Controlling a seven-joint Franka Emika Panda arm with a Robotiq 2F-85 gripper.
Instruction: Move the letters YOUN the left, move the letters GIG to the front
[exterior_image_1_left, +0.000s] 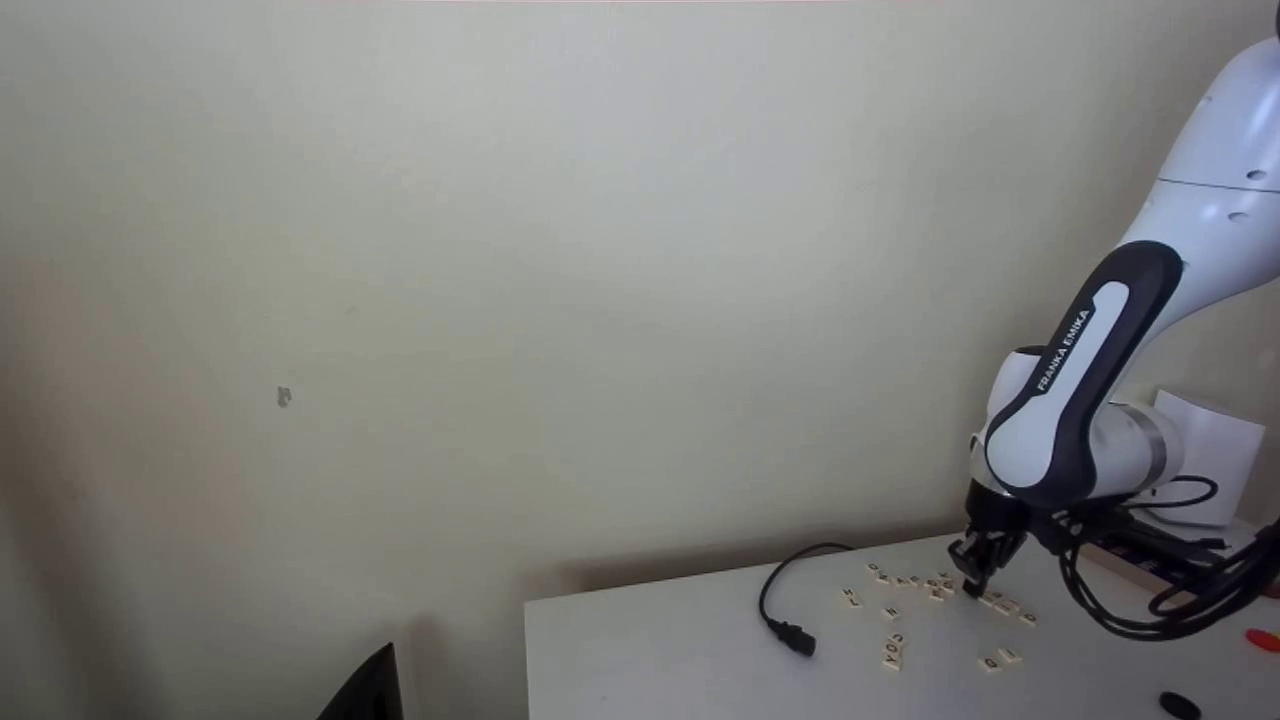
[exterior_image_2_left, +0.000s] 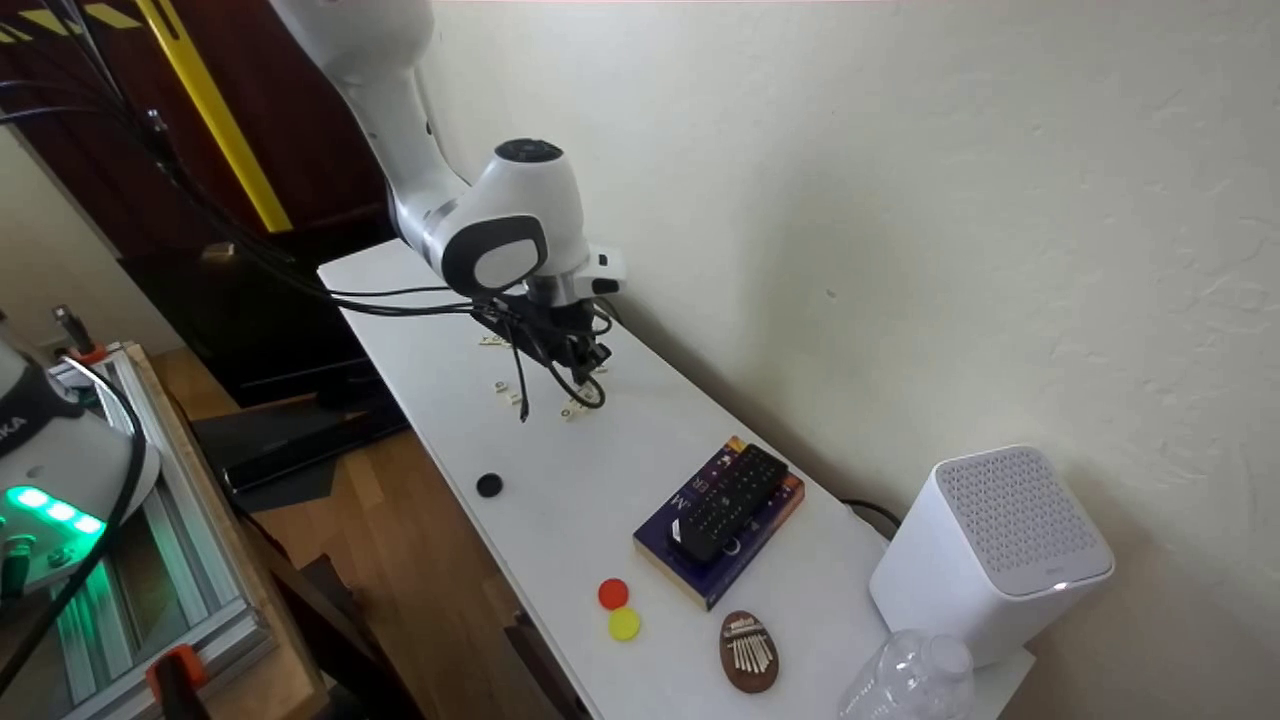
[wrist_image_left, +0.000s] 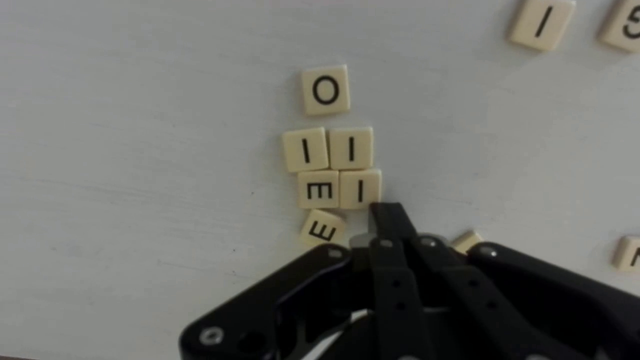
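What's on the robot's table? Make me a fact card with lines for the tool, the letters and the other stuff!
Tool: shut, its tip right by a letter clump; I can't tell if they touch
In the clump: three I tiles and two E tiles
Just apart: an O tile, above the clump in the wrist view
Round things: red disc, yellow disc next to it, black disc farther away
Stack: black remote on a book
Music maker: thumb piano
White box: near the wall
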